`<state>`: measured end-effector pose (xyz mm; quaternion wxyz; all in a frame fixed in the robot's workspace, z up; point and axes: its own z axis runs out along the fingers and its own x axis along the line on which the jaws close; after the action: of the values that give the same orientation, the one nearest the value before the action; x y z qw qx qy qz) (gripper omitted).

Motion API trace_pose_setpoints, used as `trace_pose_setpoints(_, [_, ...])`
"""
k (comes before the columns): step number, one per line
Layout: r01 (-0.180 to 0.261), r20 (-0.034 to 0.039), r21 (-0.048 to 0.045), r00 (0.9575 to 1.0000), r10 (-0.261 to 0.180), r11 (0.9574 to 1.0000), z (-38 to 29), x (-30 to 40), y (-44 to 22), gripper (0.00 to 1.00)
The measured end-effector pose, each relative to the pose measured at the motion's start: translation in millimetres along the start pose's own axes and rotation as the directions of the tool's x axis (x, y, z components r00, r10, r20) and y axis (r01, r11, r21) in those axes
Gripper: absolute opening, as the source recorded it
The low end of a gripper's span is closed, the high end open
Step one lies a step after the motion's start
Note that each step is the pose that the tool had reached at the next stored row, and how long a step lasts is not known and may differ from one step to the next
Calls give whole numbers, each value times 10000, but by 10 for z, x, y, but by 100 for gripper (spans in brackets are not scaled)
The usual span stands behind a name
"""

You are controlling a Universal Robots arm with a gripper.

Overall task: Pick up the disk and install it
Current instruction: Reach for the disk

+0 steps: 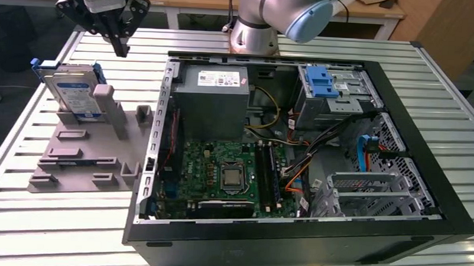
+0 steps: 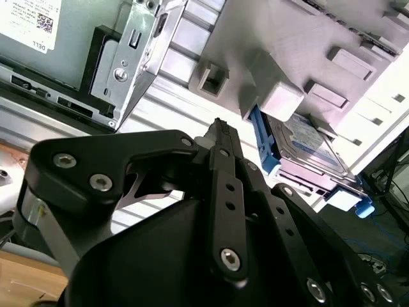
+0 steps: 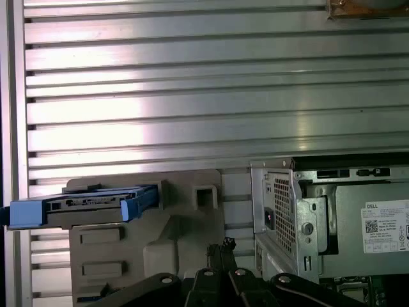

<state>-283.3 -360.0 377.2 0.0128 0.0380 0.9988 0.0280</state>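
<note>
Gripper above the table, disk parked in its fixture.

The gripper (image 1: pixel 119 45) hangs over the slatted table (image 1: pixel 458 129) with its fingers pressed together and nothing between them. The disk (image 1: pixel 71 92), silver with a blue caddy, stands tilted on edge in a grey fixture (image 1: pixel 78 157), apart from the gripper. The fixture lies on the exterior view's left of the open computer case (image 1: pixel 296 253). In both wrist views the disk (image 2: pixel 307 144) (image 3: pixel 83 204) sits seated in the fixture. The blue-latched drive cage (image 1: pixel 349 92) sits inside the case.
</note>
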Motion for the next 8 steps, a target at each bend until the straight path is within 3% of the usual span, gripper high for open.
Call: trace_pose_setpoints(8, [0, 1, -1, 10000, 0, 10000, 6, 61, 12, 11])
